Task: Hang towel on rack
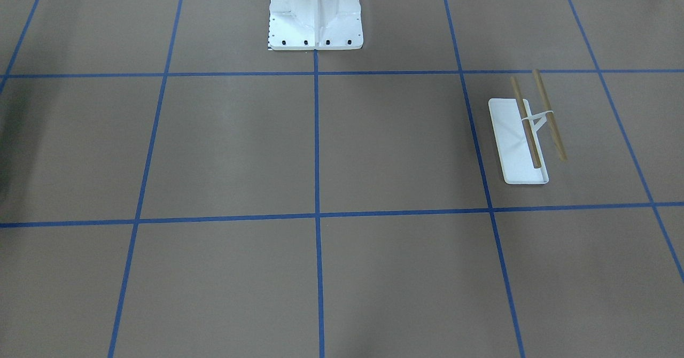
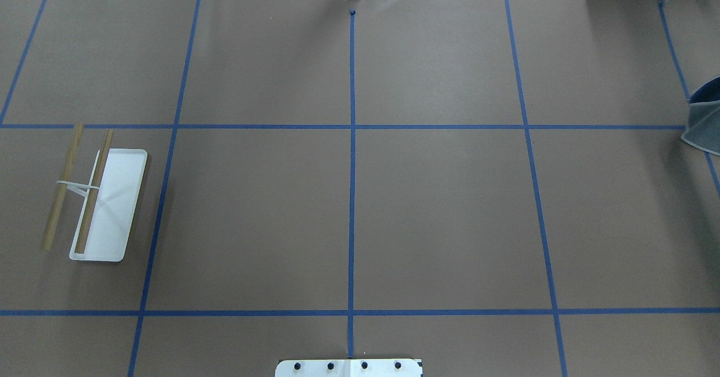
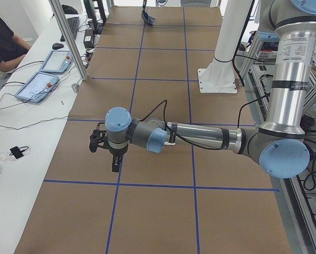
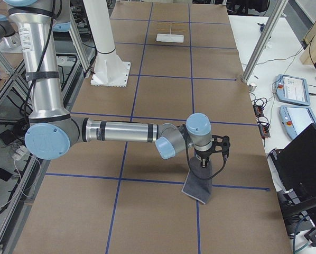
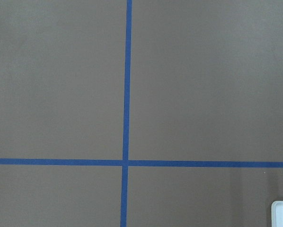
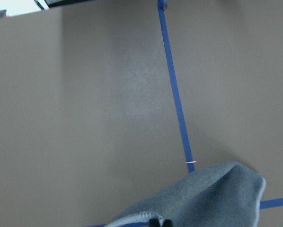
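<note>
Rack in the front view stands upright, two rods over its white tray. Overhead, the towel hangs at the right edge, well apart from it. From the right side, the right gripper is clamped on the towel's top. From the left side, the left gripper hovers; whether its jaws are apart I cannot tell.

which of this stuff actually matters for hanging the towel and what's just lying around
For the job: towel, hanging from the right gripper; rack.
Just there: white pedestal; two tablets; blue tape lines.
</note>
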